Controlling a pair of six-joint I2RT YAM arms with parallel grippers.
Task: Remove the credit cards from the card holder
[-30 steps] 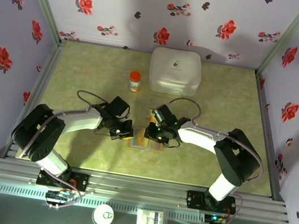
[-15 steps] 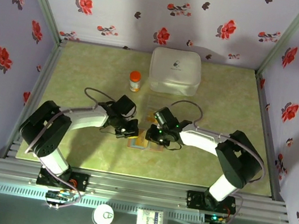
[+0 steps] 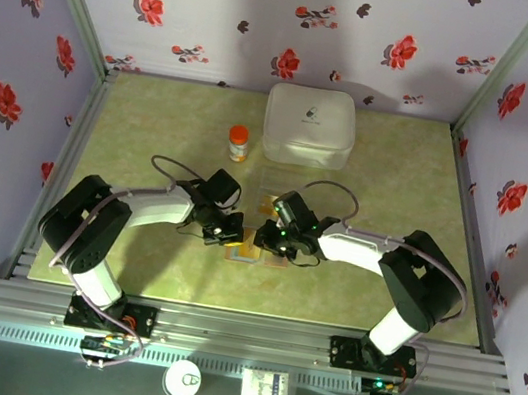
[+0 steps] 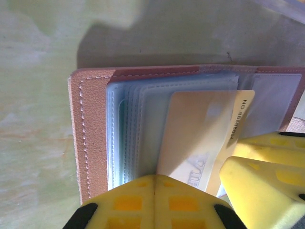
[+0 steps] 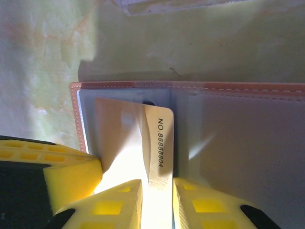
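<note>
The card holder [image 4: 90, 138] lies open on the table [image 3: 154, 128]. The left gripper [image 4: 153, 191], closed and empty, seems to pin it down. The right gripper [image 5: 157, 191], still partly open, is about to pinch the yellow card [image 5: 133, 138]. A crooked pull could jam the card or drag the card holder along.

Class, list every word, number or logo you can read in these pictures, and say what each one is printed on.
"NO.88888804": along one edge of the orange-yellow credit card lying in the open card holder.
Large grey lettering on the same card, left wrist view: partly hidden, unreadable.
Logo on the white case: too small to read.
Print on the white label on the near frame: too small to read.
</note>
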